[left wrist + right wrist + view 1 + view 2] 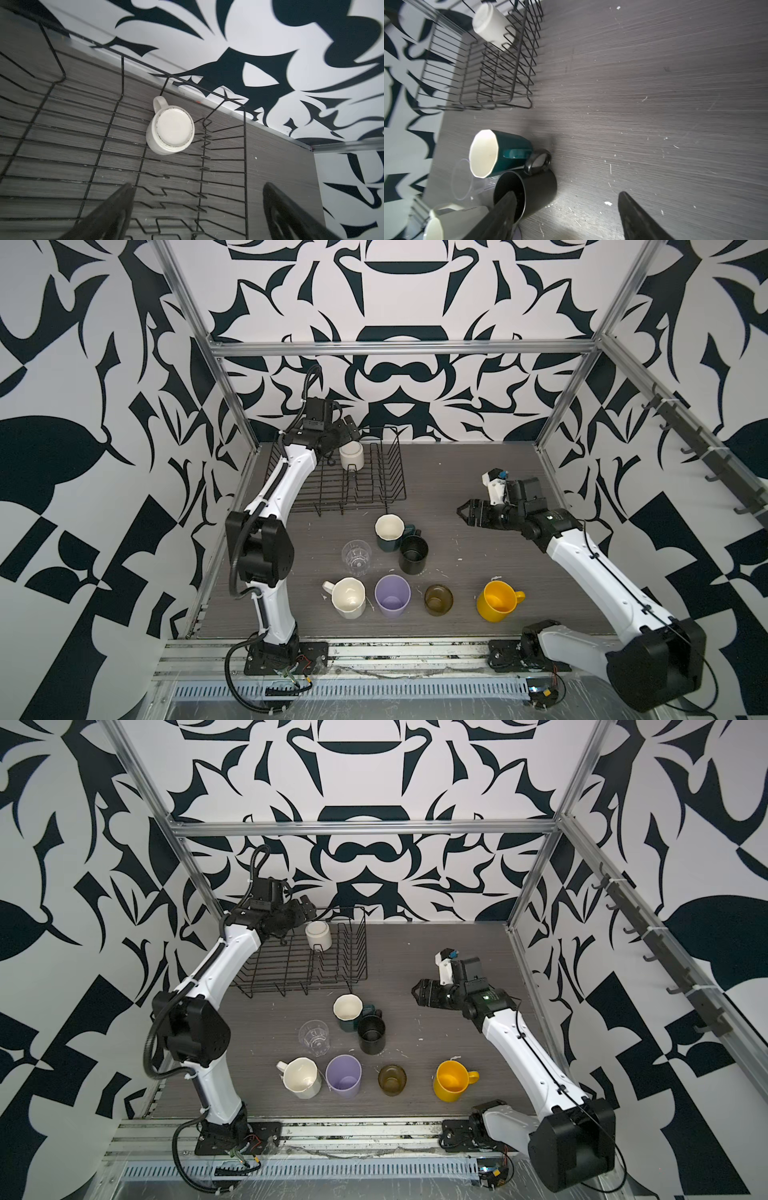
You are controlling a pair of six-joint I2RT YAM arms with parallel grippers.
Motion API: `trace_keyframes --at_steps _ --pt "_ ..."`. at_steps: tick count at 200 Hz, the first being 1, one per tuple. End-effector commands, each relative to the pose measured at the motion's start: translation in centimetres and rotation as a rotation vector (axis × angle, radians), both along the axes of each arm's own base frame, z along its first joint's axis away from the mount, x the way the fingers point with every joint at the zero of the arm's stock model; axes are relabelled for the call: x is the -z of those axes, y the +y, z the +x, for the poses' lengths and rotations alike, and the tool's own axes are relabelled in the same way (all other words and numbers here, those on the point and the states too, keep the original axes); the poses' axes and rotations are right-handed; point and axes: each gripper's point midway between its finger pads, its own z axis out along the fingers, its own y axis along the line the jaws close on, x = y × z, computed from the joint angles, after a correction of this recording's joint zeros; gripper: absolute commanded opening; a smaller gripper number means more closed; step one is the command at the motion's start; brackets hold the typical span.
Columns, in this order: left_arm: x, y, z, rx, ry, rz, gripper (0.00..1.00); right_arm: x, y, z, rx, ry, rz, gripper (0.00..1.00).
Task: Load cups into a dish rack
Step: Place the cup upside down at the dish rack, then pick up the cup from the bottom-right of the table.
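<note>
The black wire dish rack stands at the back left. A white mug rests upside down in it beside the dividers. My left gripper hovers open above the rack, holding nothing. Upright on the table are a dark-green faceted mug, black mug, clear glass, cream faceted mug, lilac tumbler, amber glass and yellow mug. My right gripper hangs open, up and right of the black mug.
The dark-green and black mugs stand touching, handles side by side. Metal frame posts rise at the table's back corners, and a rail runs along its front edge. Bare wood-grain tabletop lies between the rack and my right arm.
</note>
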Motion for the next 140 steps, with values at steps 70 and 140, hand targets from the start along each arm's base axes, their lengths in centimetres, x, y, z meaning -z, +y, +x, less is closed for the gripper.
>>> trace_keyframes --at_steps 70,140 --pt "-7.1 4.3 -10.7 0.021 -0.34 0.233 0.99 1.3 -1.9 -5.1 0.155 0.04 -0.379 0.69" --pt "-9.0 4.5 -17.0 0.12 -0.553 0.235 0.99 2.4 -4.6 -10.6 0.267 0.162 -0.417 0.62"
